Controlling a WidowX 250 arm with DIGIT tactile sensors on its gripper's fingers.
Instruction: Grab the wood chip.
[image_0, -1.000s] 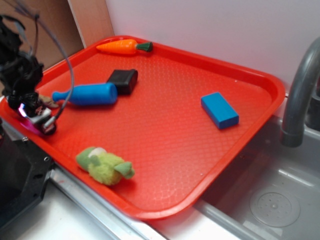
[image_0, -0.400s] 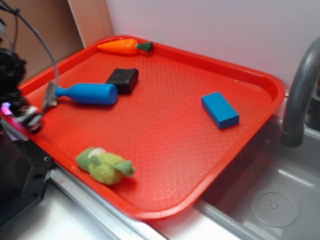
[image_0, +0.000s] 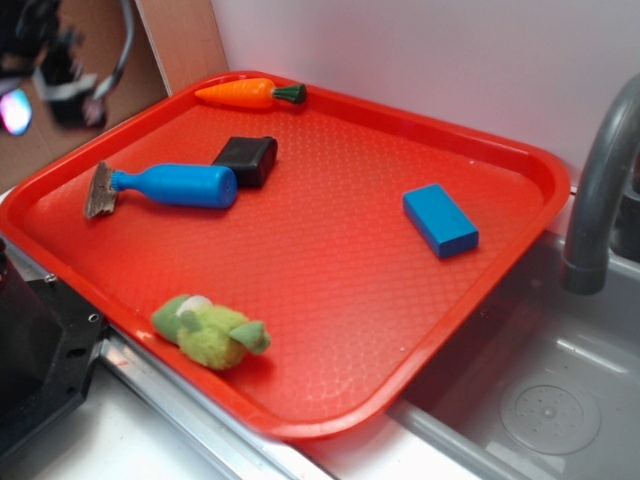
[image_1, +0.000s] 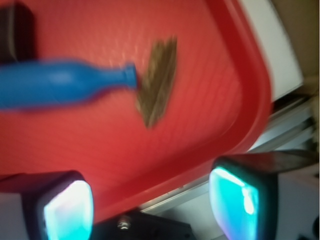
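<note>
The wood chip (image_0: 99, 190) (image_1: 158, 80), a small grey-brown wedge, lies flat on the red tray (image_0: 330, 290) near its left rim, touching the neck end of the blue bottle (image_0: 176, 186) (image_1: 55, 90). My gripper (image_0: 62, 82) (image_1: 152, 207) hangs blurred at the top left, raised above and beyond the tray's left edge, well apart from the chip. In the wrist view both glowing fingertips (image_1: 67, 212) stand wide apart with nothing between them; the chip lies on the tray ahead of them.
On the tray also lie a black block (image_0: 246, 160) beside the bottle, an orange toy carrot (image_0: 248, 93) at the back, a blue block (image_0: 440, 220) at the right and a green plush toy (image_0: 208, 333) at the front. A grey faucet (image_0: 598, 180) and sink stand right.
The gripper has risen from the tray's left rim up and back to the top left. The wood chip still lies at the bottle's neck.
</note>
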